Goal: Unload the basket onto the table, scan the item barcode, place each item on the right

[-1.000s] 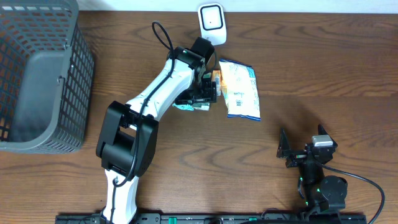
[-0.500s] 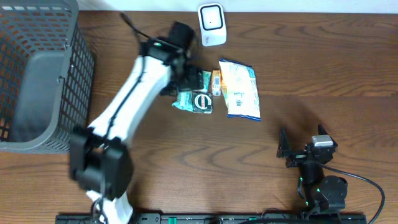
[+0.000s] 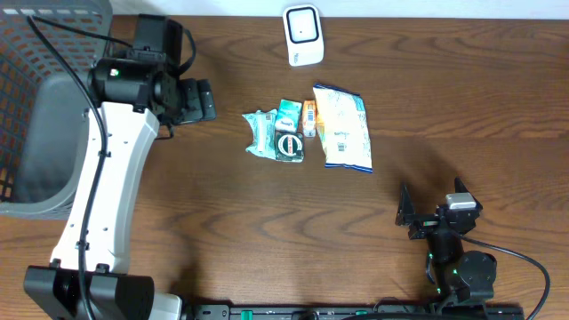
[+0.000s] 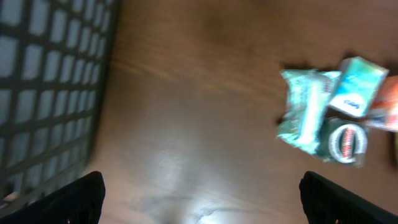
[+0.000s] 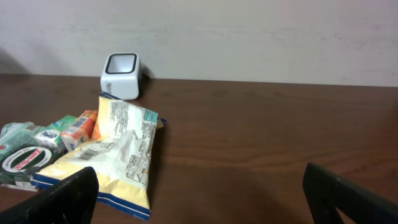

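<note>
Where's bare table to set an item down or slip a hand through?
Free: the stretch from the snack bag to the right edge of the table; the front strip between the left arm and the right gripper. Crowded: packets and small boxes pressed against the snack bag, below the scanner.

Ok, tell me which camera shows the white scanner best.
The right wrist view: the white scanner stands there unobstructed, its black-framed window and side both visible. The overhead view shows it whole too, but only from above. The left wrist view misses it entirely.
</note>
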Robot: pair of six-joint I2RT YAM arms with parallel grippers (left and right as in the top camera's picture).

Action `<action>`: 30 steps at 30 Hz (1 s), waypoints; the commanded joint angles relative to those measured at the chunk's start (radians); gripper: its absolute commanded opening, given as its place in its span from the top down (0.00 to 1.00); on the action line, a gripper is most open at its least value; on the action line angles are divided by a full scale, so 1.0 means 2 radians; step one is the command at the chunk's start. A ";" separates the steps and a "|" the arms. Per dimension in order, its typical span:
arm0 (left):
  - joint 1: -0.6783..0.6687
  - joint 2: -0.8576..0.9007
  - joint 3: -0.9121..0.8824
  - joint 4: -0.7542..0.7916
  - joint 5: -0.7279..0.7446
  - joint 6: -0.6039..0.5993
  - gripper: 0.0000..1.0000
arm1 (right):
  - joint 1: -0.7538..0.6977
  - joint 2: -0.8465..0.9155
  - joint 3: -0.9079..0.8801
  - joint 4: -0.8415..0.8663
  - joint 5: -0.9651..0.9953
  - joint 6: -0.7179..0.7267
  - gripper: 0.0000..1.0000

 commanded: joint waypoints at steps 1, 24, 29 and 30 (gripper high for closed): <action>0.006 0.006 -0.001 -0.014 -0.003 0.019 0.02 | -0.003 -0.003 -0.001 -0.002 -0.003 -0.002 0.01; 0.006 0.006 -0.001 -0.014 0.058 0.015 0.02 | -0.003 -0.003 -0.001 -0.002 -0.003 -0.002 0.01; 0.006 0.006 -0.001 -0.014 0.057 0.015 0.02 | -0.003 -0.003 -0.001 -0.002 -0.003 -0.002 0.01; 0.006 0.006 -0.001 -0.014 0.058 0.015 0.03 | -0.003 -0.003 -0.001 -0.002 -0.003 -0.002 0.01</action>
